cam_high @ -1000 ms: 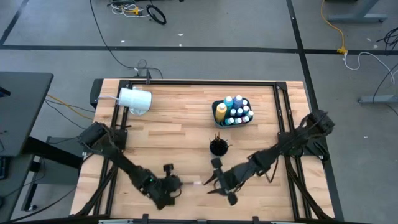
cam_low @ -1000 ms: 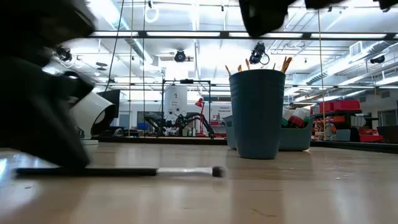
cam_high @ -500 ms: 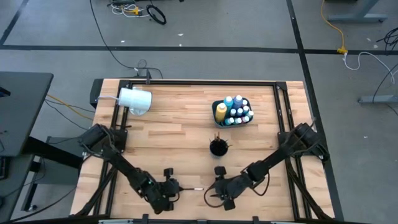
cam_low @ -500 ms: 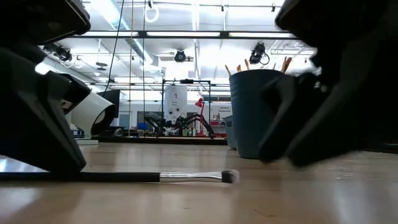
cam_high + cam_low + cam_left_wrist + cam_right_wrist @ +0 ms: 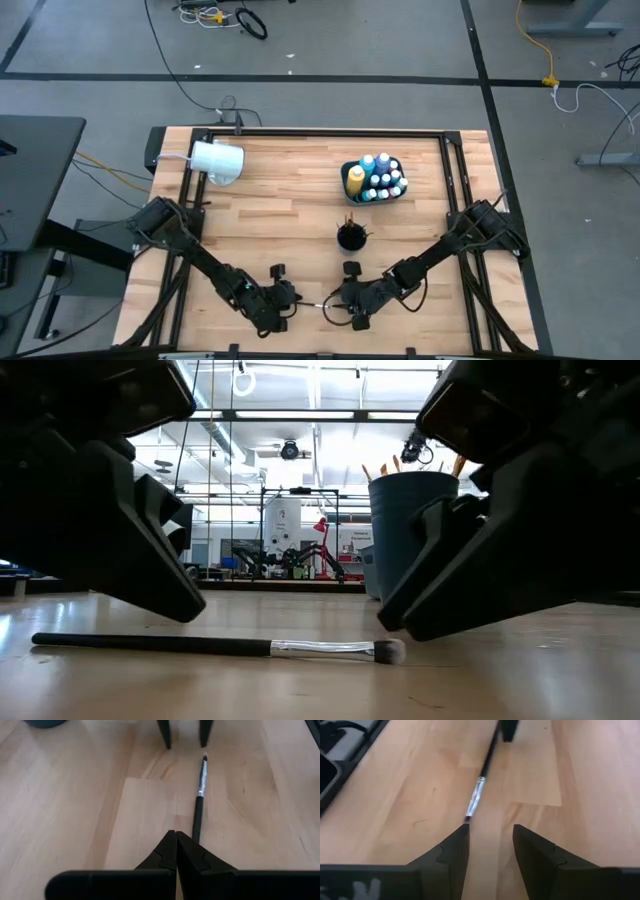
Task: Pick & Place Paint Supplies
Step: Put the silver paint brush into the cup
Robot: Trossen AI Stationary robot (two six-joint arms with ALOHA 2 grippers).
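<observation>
A thin dark-handled brush (image 5: 312, 302) lies flat on the wooden table near its near edge, showing in the low view as the brush (image 5: 220, 646) with its bristle end (image 5: 392, 651) toward the table's right. My left gripper (image 5: 285, 298) is shut and low beside the handle (image 5: 198, 817). My right gripper (image 5: 336, 303) is open and low at the bristle end (image 5: 468, 818), which lies just ahead of one fingertip (image 5: 457, 837). A dark cup with brushes (image 5: 350, 237) and a blue tray of paint bottles (image 5: 375, 178) stand farther back. My left gripper's shut fingers (image 5: 176, 840) slant down along the far side of the brush handle (image 5: 195, 832), pointing toward the table's right; whether they touch it, I cannot tell. My right gripper's one fingertip is right at the bristle end; whether they touch, I cannot tell.
A large white cup (image 5: 217, 161) lies on its side at the table's far left. The dark cup (image 5: 413, 540) stands just behind the grippers. Bare wood stretches between the grippers and the tray. Black frame rails (image 5: 460, 200) run along the table's sides.
My right gripper has come down to the brush's bristle end. My left gripper has shifted a little toward the table's right along the handle. The brush has slid a short way toward the table's right, staying flat.
</observation>
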